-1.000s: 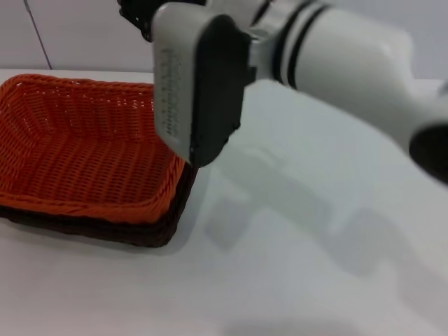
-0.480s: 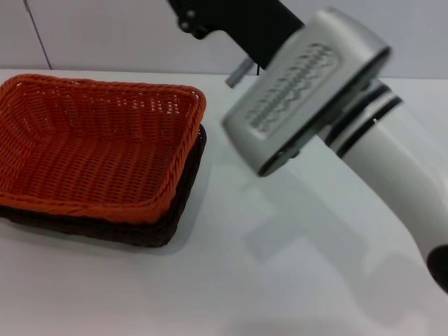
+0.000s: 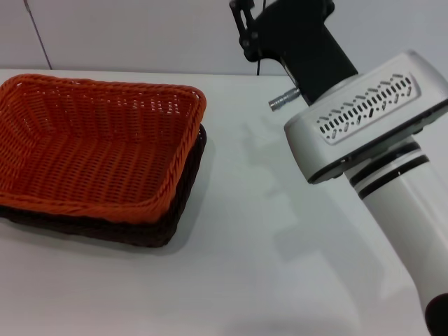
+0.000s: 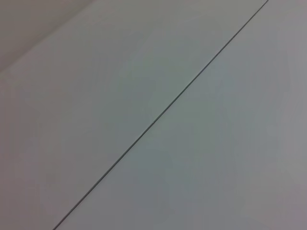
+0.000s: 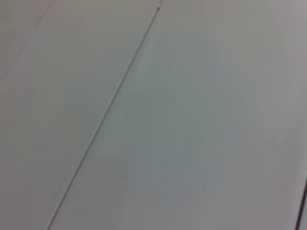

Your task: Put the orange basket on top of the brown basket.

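The orange basket [image 3: 91, 143] sits nested on top of the brown basket [image 3: 157, 231] at the left of the white table in the head view. Only the brown basket's dark rim and side show beneath it. My right gripper [image 3: 297, 38] is raised above the table's far side, to the right of the baskets and apart from them, its end running off the top of the view. It holds nothing that I can see. The left gripper is out of view. Neither basket shows in the wrist views.
The white tabletop [image 3: 280, 266] stretches to the right of the baskets, with a pale wall behind it. My right forearm [image 3: 399, 203] crosses the right side. Both wrist views show only pale flat panels with a thin seam [image 4: 158, 120].
My right arm has swung from over the baskets' right edge to the right, uncovering the orange basket's corner. The baskets have not moved.
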Controlling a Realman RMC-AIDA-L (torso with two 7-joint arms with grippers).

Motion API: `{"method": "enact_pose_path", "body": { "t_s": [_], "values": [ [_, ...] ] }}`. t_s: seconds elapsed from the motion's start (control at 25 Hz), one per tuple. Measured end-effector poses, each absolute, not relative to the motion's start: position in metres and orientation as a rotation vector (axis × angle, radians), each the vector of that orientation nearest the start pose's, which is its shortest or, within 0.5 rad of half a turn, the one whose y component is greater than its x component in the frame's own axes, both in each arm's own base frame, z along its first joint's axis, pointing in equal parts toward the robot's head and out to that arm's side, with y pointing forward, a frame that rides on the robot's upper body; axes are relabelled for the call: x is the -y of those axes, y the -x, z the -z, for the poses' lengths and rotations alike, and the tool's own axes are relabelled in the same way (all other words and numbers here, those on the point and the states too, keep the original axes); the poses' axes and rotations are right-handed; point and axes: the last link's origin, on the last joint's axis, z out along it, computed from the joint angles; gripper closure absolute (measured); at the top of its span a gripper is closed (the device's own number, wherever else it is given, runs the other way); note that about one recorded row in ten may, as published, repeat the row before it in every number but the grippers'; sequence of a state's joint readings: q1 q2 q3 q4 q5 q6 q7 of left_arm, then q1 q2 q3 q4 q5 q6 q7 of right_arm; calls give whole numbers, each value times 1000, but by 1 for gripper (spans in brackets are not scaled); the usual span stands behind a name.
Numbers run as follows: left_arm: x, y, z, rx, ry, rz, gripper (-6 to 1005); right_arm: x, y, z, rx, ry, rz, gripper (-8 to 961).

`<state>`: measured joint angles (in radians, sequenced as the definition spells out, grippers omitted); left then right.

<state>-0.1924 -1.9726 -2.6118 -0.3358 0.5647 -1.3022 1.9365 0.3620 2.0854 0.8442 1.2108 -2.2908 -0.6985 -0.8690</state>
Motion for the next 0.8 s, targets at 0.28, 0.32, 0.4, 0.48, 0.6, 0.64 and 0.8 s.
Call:
{"method": "enact_pose_path", "body": {
  "t_s": [0.28, 0.32, 0.4, 0.48, 0.6, 0.64, 0.8],
  "values": [
    [-246, 428, -177, 826, 885, 1307, 287, -322, -97, 54, -40, 1695, -812, 587],
    [-246, 428, -176, 827, 885, 1308, 287, -319, -103, 54, -52, 1679, -806, 587],
    [-246, 427, -175, 831, 892, 1308, 287, -312, -116, 54, -86, 1643, -795, 587],
    [-246, 427, -173, 833, 899, 1309, 287, -307, -131, 49, -170, 1576, -789, 587],
    [-247, 425, -170, 835, 910, 1312, 287, -289, -164, 29, -306, 1383, -775, 587],
    [-247, 424, -169, 835, 914, 1313, 287, -289, -164, 29, -306, 1383, -775, 587],
    [-248, 423, -167, 840, 930, 1311, 287, -254, -192, 12, -239, 1192, -762, 587]
  ]
}}
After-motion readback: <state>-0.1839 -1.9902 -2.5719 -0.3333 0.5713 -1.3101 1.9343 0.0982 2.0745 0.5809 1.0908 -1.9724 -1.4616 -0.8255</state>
